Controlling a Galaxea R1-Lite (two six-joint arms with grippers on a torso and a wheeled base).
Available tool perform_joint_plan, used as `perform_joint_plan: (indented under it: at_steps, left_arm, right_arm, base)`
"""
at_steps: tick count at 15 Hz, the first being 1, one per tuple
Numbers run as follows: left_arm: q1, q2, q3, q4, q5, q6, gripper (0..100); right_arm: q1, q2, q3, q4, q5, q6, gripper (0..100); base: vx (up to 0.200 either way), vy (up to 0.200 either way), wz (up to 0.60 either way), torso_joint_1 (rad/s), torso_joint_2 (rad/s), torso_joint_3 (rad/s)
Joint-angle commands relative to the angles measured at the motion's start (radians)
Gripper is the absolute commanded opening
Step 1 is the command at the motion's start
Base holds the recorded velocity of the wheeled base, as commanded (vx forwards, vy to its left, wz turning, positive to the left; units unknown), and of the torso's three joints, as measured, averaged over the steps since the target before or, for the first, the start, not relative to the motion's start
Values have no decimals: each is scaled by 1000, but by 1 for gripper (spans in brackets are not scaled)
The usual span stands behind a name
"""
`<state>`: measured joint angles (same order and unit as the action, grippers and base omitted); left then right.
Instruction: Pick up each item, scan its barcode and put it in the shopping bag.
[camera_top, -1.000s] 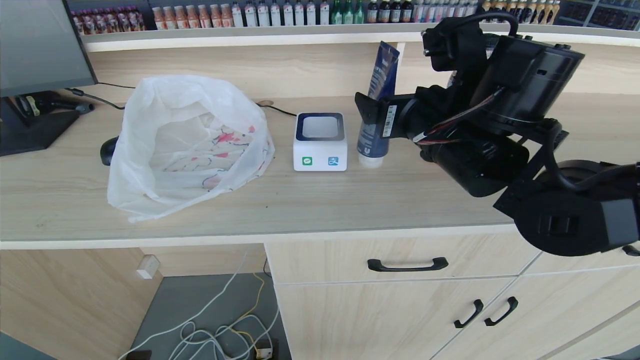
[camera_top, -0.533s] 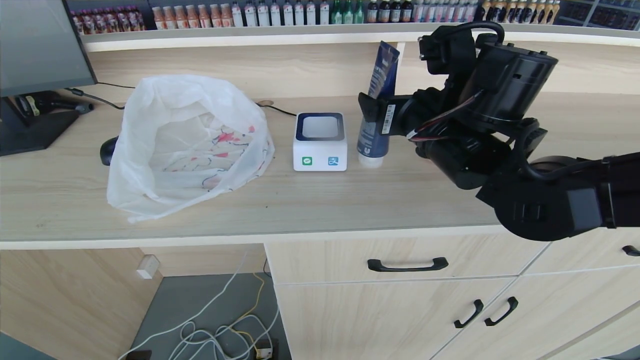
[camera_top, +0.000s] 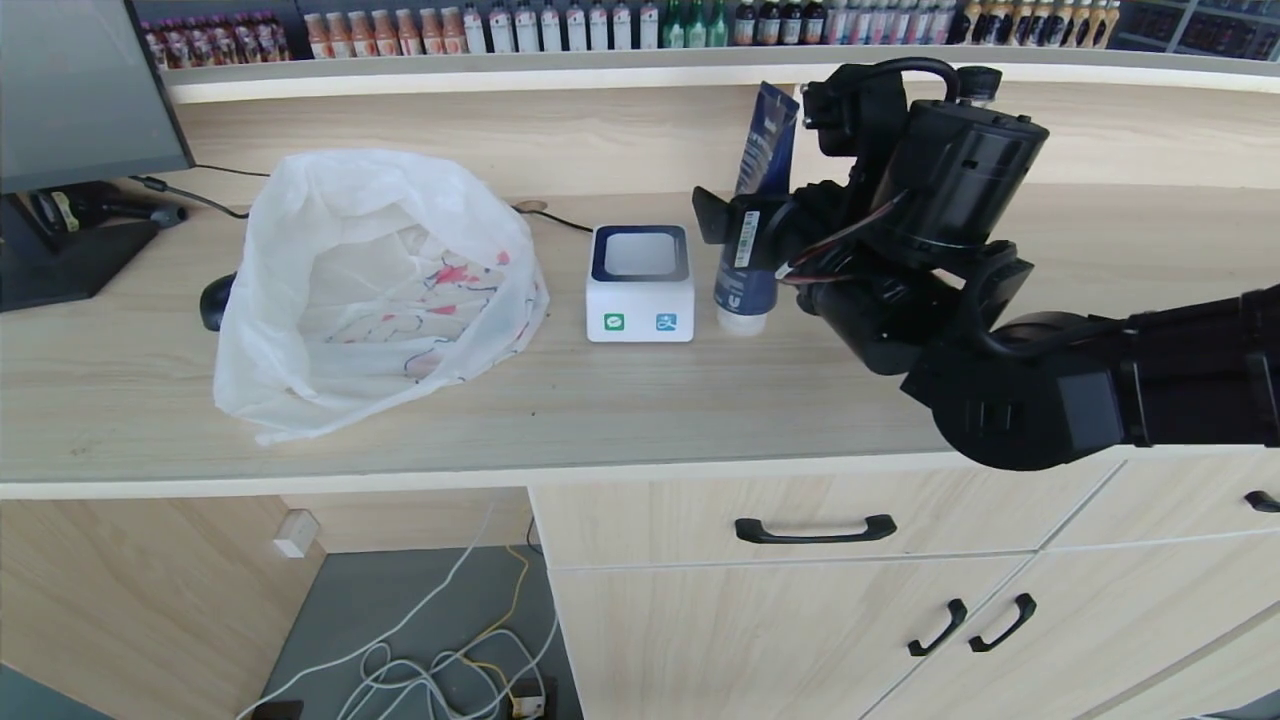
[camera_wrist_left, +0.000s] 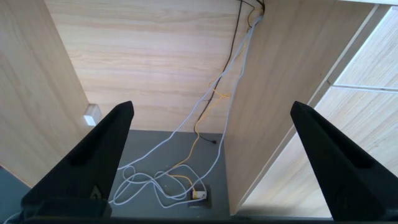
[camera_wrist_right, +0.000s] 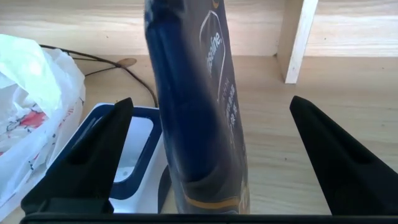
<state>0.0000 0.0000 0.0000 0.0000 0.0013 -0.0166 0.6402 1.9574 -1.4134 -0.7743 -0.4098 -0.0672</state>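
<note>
A dark blue tube (camera_top: 765, 140) stands on its white cap on the wooden counter (camera_top: 700, 400), just beside the white scanner box (camera_top: 640, 283), on the right arm's side of it. The right gripper (camera_wrist_right: 209, 102) is at the tube, with its two black fingers wide apart and the tube between them (they look a little way off its sides, not pressing it). On the other side of the scanner box sits the white plastic shopping bag (camera_top: 370, 290), with its mouth open. A black mouse (camera_top: 212, 300) peeks out from behind the bag. The left gripper (camera_wrist_left: 211, 109) hangs low under the counter, fingers spread apart and holding nothing, above loose cables (camera_wrist_left: 186, 168) on the floor.
</note>
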Motion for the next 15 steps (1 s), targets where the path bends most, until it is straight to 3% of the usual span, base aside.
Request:
perform_joint_plan:
  at_steps: [1, 15]
  left_arm:
    - [0, 2, 0, 0, 0, 0, 100]
    - [0, 2, 0, 0, 0, 1, 100]
  right_arm:
    - [-5, 23, -13, -2, 0, 1, 100]
    - [-14, 74, -6, -17, 2, 12, 100]
  base:
    - [0, 0, 0, 0, 0, 0]
    - [0, 0, 0, 0, 0, 0]
